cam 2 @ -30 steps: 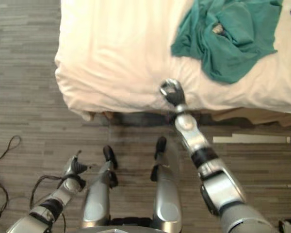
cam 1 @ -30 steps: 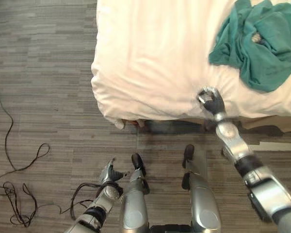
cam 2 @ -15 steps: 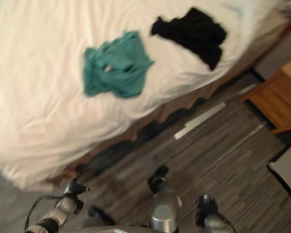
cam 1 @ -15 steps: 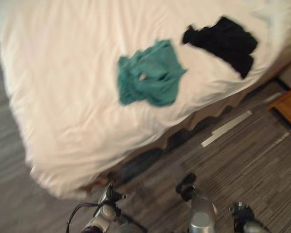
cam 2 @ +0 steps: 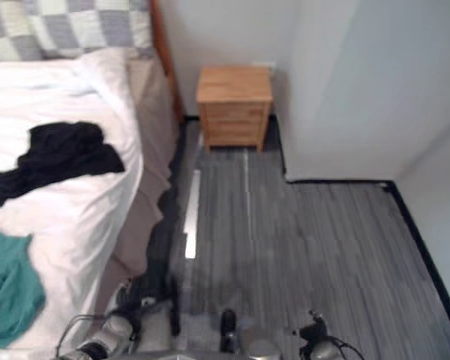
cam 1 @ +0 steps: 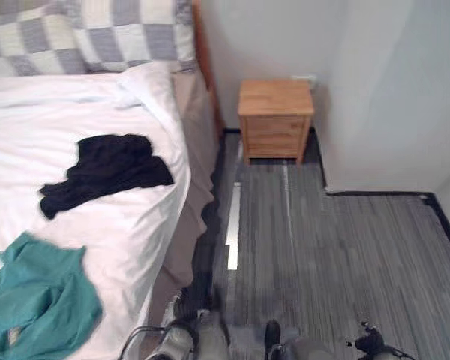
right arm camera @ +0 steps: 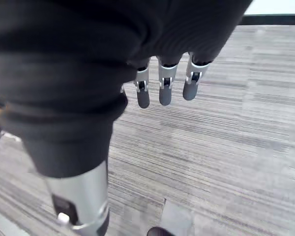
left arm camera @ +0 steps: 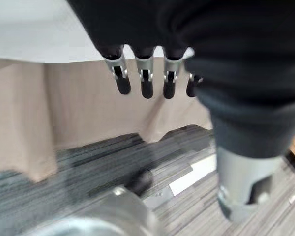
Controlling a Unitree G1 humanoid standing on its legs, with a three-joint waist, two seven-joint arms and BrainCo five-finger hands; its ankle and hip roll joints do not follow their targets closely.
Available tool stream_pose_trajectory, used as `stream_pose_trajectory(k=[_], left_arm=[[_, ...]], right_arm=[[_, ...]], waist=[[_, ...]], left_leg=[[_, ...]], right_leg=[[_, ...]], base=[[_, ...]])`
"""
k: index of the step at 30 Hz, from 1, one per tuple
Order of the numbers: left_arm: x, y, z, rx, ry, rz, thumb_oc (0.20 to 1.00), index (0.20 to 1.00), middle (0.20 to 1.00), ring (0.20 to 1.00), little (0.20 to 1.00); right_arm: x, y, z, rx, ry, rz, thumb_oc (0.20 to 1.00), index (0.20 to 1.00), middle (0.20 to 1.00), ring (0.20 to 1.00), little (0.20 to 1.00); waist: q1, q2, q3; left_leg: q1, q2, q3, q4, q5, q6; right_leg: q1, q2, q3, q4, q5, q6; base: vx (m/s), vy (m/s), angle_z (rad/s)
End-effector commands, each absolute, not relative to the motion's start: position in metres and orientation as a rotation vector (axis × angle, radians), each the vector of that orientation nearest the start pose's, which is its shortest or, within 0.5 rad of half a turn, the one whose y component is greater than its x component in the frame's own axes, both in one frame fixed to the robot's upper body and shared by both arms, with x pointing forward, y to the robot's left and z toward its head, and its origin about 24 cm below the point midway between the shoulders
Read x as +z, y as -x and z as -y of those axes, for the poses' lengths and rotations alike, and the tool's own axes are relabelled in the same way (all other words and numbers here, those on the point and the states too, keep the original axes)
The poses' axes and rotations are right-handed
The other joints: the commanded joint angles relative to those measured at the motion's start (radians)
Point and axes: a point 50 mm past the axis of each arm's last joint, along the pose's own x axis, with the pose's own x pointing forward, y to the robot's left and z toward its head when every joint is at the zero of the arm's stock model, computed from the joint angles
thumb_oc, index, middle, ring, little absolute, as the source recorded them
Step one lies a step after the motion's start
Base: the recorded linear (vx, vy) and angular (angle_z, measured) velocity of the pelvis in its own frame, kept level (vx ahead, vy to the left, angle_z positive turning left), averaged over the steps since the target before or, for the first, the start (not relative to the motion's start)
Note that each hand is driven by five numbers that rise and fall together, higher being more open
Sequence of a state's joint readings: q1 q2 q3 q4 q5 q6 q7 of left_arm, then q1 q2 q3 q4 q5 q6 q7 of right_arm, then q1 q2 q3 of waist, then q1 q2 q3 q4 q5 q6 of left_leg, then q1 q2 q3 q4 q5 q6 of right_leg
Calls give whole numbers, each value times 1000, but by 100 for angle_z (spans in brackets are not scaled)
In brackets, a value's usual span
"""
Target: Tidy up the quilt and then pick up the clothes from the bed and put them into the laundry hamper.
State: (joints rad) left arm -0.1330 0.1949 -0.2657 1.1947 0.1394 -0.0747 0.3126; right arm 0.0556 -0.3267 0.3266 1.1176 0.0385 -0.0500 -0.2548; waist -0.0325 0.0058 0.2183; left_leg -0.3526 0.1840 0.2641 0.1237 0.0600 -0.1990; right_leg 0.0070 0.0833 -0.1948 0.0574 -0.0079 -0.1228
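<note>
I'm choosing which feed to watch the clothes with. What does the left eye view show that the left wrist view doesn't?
Left eye view alone: the black garment and teal garment on the white quilt, checked pillows, a wooden nightstand.
Left wrist view alone: the left hand close up, fingers straight, holding nothing.
Both: the beige bed skirt and grey striped floor.

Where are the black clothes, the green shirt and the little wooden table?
Black clothes (cam 1: 109, 169), left eye view, middle of the bundle.
Green shirt (cam 1: 41, 296), left eye view, middle of the crumpled cloth.
Wooden table (cam 2: 234, 84), right eye view, its top.
</note>
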Motion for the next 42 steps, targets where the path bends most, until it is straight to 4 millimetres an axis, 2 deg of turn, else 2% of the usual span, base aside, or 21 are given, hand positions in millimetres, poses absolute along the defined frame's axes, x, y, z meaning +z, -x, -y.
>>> stream_pose_trajectory(k=[1, 3, 4, 5, 6, 8, 9, 10, 12, 14, 17, 20, 24, 26, 29, 31, 33, 35, 37, 39, 42], left_arm=[[-141, -148, -229, 53, -692, -935, 1000, 1000, 1000, 1000, 1000], [-141, -147, -233, 64, -699, -950, 1000, 1000, 1000, 1000, 1000], [-139, -149, -235, 66, -709, -947, 1000, 1000, 1000, 1000, 1000], [-139, -149, -235, 66, -709, -947, 1000, 1000, 1000, 1000, 1000], [-136, -154, -239, 57, -746, -936, 1000, 1000, 1000, 1000, 1000], [-136, -155, -240, 41, -773, -927, 1000, 1000, 1000, 1000, 1000], [-135, -156, -240, 29, -786, -920, 1000, 1000, 1000, 1000, 1000], [-135, -156, -239, 29, -786, -920, 1000, 1000, 1000, 1000, 1000], [-133, -163, -239, 16, -806, -901, 1000, 1000, 1000, 1000, 1000], [-133, -162, -240, -3, -826, -896, 1000, 1000, 1000, 1000, 1000], [-135, -155, -242, 19, -805, -921, 1000, 1000, 1000, 1000, 1000], [-135, -155, -240, 83, -726, -922, 1000, 1000, 1000, 1000, 1000], [-142, -144, -232, 72, -691, -960, 1000, 1000, 1000, 1000, 1000], [-145, -139, -230, 52, -690, -977, 1000, 1000, 1000, 1000, 1000], [-147, -134, -230, 31, -695, -995, 1000, 1000, 1000, 1000, 1000], [-149, -126, -230, 18, -700, -1022, 1000, 1000, 1000, 1000, 1000], [-152, -117, -231, 33, -680, -1055, 1000, 1000, 1000, 1000, 1000], [-152, -117, -233, 47, -671, -1070, 1000, 1000, 1000, 1000, 1000], [-149, -123, -236, 44, -695, -1048, 1000, 1000, 1000, 1000, 1000], [-145, -132, -240, 57, -707, -1018, 1000, 1000, 1000, 1000, 1000], [-142, -139, -242, 58, -717, -1001, 1000, 1000, 1000, 1000, 1000]], right_arm=[[-147, -121, 235, -175, 460, -1010, 1000, 1000, 1000, 1000, 1000], [-149, -118, 233, -164, 455, -1028, 1000, 1000, 1000, 1000, 1000], [-147, -121, 234, -164, 464, -1019, 1000, 1000, 1000, 1000, 1000], [-147, -121, 234, -165, 464, -1019, 1000, 1000, 1000, 1000, 1000], [-143, -130, 233, -167, 462, -986, 1000, 1000, 1000, 1000, 1000], [-140, -136, 235, -170, 474, -960, 1000, 1000, 1000, 1000, 1000], [-139, -139, 237, -172, 478, -956, 1000, 1000, 1000, 1000, 1000], [-139, -139, 237, -172, 478, -956, 1000, 1000, 1000, 1000, 1000], [-138, -141, 240, -181, 482, -961, 1000, 1000, 1000, 1000, 1000], [-138, -140, 245, -177, 503, -981, 1000, 1000, 1000, 1000, 1000], [-139, -134, 252, -178, 512, -1008, 1000, 1000, 1000, 1000, 1000], [-137, -135, 263, -205, 536, -1025, 1000, 1000, 1000, 1000, 1000], [-138, -134, 264, -201, 544, -1044, 1000, 1000, 1000, 1000, 1000], [-139, -132, 263, -195, 540, -1052, 1000, 1000, 1000, 1000, 1000], [-141, -125, 263, -193, 544, -1070, 1000, 1000, 1000, 1000, 1000], [-145, -118, 261, -177, 551, -1094, 1000, 1000, 1000, 1000, 1000], [-148, -114, 255, -144, 553, -1110, 1000, 1000, 1000, 1000, 1000], [-150, -116, 246, -125, 541, -1105, 1000, 1000, 1000, 1000, 1000], [-150, -120, 241, -98, 559, -1090, 1000, 1000, 1000, 1000, 1000], [-146, -130, 239, -113, 546, -1051, 1000, 1000, 1000, 1000, 1000], [-144, -135, 239, -128, 532, -1030, 1000, 1000, 1000, 1000, 1000]], waist=[[52, -93, 43], [36, -95, 61], [18, -81, 74], [18, -81, 73], [-16, -54, 92], [-42, -51, 94], [-64, -49, 93], [-64, -46, 96], [-88, -42, 85], [-93, -47, 71], [-71, -47, 80], [-23, -52, 132], [14, -49, 115], [24, -43, 92], [-2, -23, 73], [-8, -22, 60], [10, -25, 42], [32, -55, 44], [23, -75, 60], [8, -63, 76], [-2, -59, 82]], left_leg=[[198, -78, -17, -73, -15, 142], [293, -71, 25, -98, -59, 164], [331, -57, 35, -111, -67, 172], [330, -57, 35, -111, -67, 172], [404, -35, 60, -142, -85, 169], [463, -37, 77, -151, -115, 151], [510, -43, 65, -153, -144, 123], [513, -40, 65, -154, -144, 122], [559, -25, 52, -170, -174, 92], [574, -8, 49, -100, -209, 72], [440, 132, 31, 402, -31, 42], [278, 207, 13, 675, -29, 55], [193, 92, 96, 380, -91, 68], [182, 24, 209, 168, -71, 74], [184, 69, 516, 29, -21, 70], [227, 83, 607, 32, -9, 84], [263, 32, 554, -14, -44, 136], [286, 7, 520, -5, -104, 182], [328, -11, 521, -2, -162, 224], [378, -17, 474, -32, -184, 242], [425, -34, 380, -59, -198, 236]], right_leg=[[149, -70, 85, 66, -177, 207], [13, -129, 21, 425, -52, 337], [-64, -169, -13, 580, 7, 361], [-65, -168, -13, 580, 8, 361], [-173, -236, -82, 672, -5, 350], [-222, -288, -131, 513, -52, 321], [-232, -290, -109, 207, -39, 305], [-225, -286, -111, 200, -35, 304], [-242, -286, -47, -42, 26, 328], [-247, -292, -1, -74, 62, 344], [-149, -235, -37, -84, 73, 274], [-3, -190, -72, -143, 23, 210], [71, -192, -56, -145, -41, 222], [109, -187, -85, -145, -75, 239], [166, -155, -164, -145, -135, 241], [209, -135, -192, -136, -152, 235], [211, -134, -202, -60, -168, 244], [161, -183, -237, 176, -137, 300], [66, -276, -248, 462, -20, 384], [-46, -325, -211, 667, 56, 385], [-125, -392, -157, 599, 1, 356]], base=[[537, 43, -63], [489, 52, -71], [312, 28, -40], [462, 82, -3], [476, 52, 38], [715, -121, 75], [587, -226, 43], [643, -281, 10], [527, -218, 24], [521, -246, 56], [454, -482, 27], [376, -375, 15], [473, -1, -30], [512, 48, 1], [447, -24, 21], [513, -62, 33], [506, 69, 50], [413, 71, 51], [324, 41, 55], [292, 28, 91], [432, -180, 105]])
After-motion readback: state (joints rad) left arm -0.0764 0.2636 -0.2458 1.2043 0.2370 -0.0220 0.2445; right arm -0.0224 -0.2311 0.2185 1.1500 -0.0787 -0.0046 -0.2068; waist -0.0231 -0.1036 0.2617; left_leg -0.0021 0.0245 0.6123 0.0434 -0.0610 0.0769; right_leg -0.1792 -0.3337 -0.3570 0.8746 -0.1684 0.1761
